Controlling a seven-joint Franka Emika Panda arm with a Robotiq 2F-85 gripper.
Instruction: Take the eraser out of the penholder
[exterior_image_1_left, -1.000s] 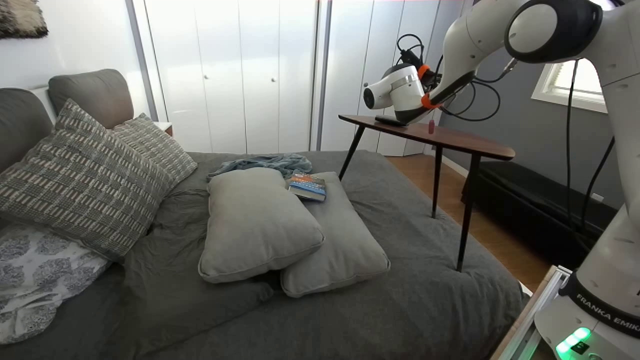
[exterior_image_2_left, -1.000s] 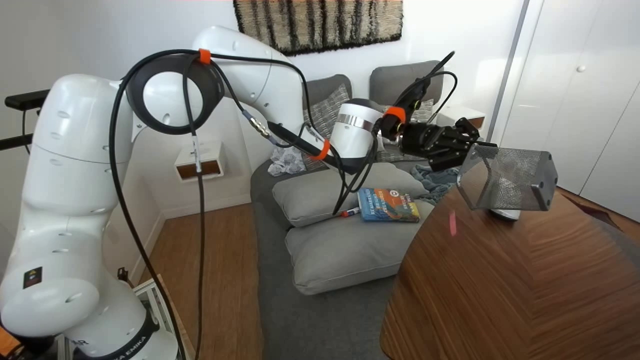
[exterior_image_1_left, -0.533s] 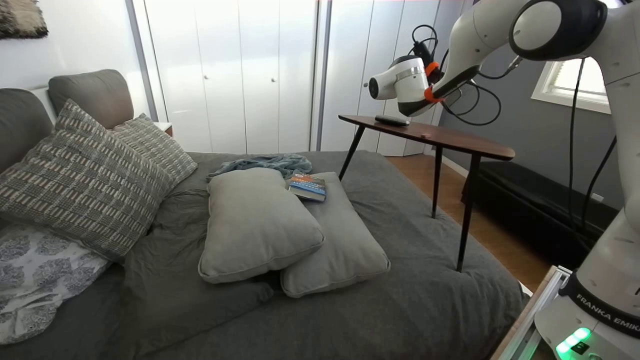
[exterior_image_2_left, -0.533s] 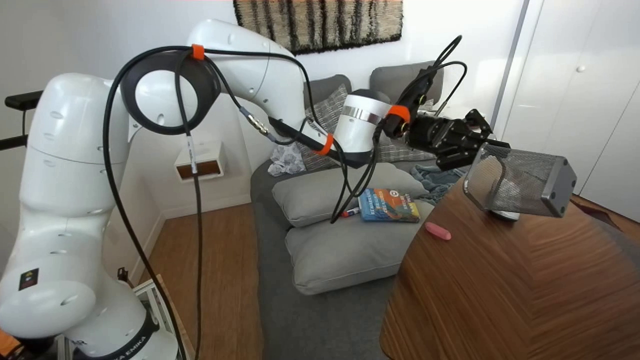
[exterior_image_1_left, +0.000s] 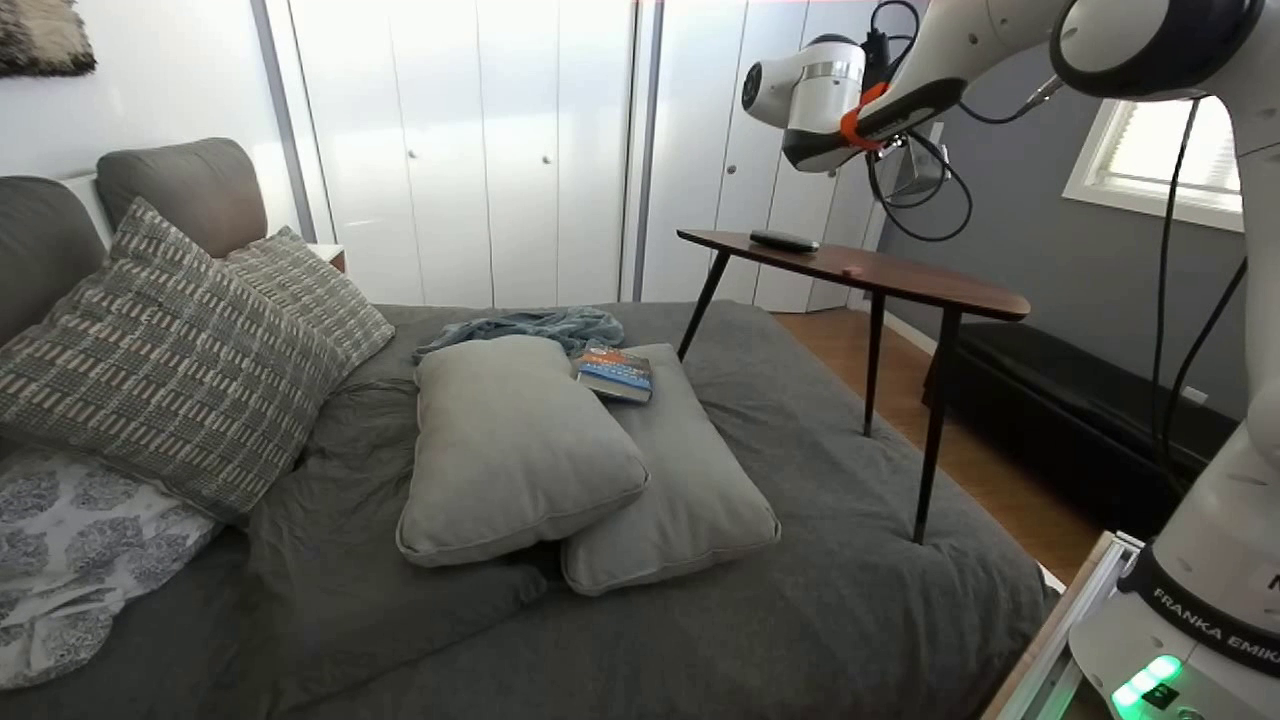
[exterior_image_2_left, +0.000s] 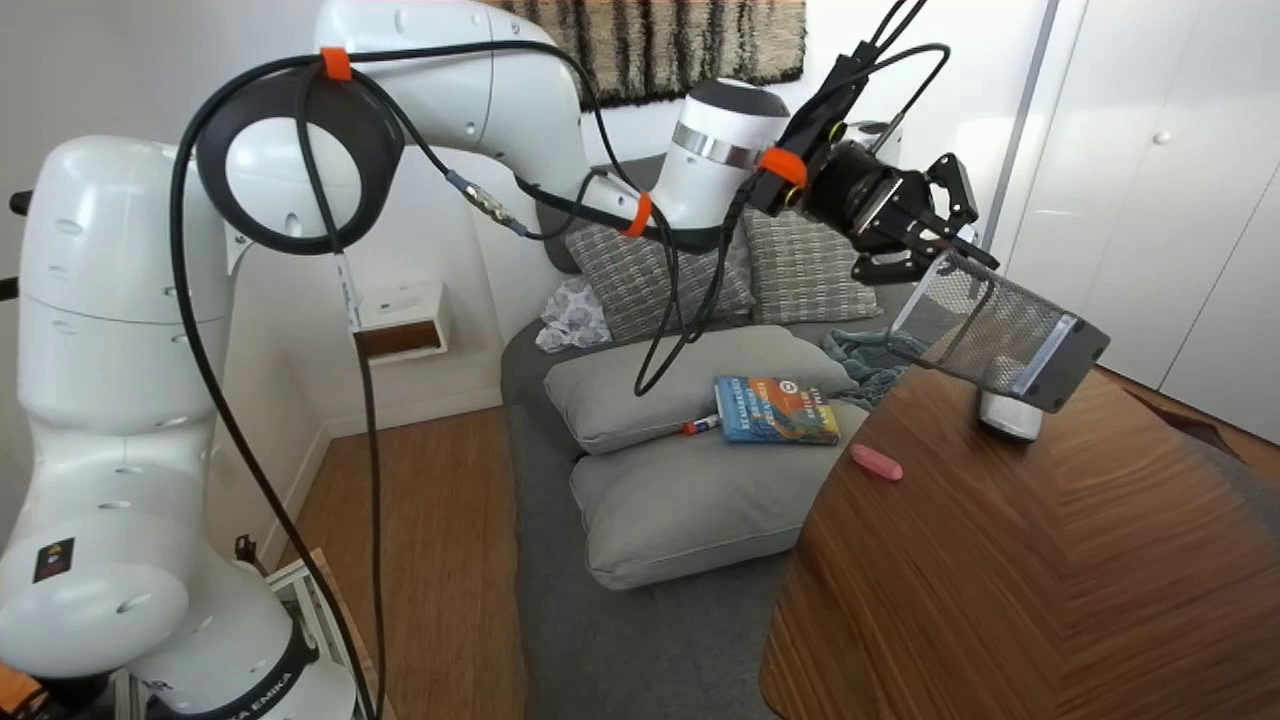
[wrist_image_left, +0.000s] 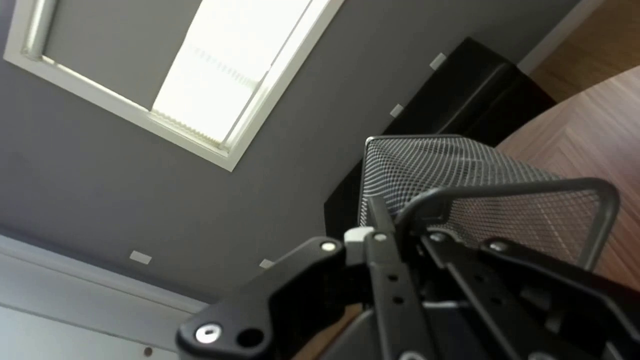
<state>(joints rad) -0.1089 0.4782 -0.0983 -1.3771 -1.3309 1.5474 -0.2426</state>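
The penholder is a grey mesh cup (exterior_image_2_left: 1000, 325) held in the air above the brown table, tilted, with its dark base at the lower right. It also shows in the wrist view (wrist_image_left: 450, 155) and small in an exterior view (exterior_image_1_left: 918, 165). My gripper (exterior_image_2_left: 962, 250) is shut on the cup's rim, one finger inside and one outside; the wrist view shows the rim between the fingers (wrist_image_left: 400, 220). The eraser, a pink oblong (exterior_image_2_left: 876, 462), lies on the table near its edge, apart from the cup. It is a tiny pink spot in an exterior view (exterior_image_1_left: 851, 270).
The brown table (exterior_image_2_left: 980, 580) stands on the grey bed with thin dark legs. A flat dark-topped object (exterior_image_1_left: 784, 241) lies on the table, below the held cup (exterior_image_2_left: 1010, 415). Grey pillows (exterior_image_1_left: 520, 450), a book (exterior_image_2_left: 778, 410) and a red-and-white pen (exterior_image_2_left: 700, 425) are beside it.
The pink eraser was upright in the air below the cup's mouth one second ago; it now lies on the table. My arm has risen with the cup, and the cup's base has tilted down.
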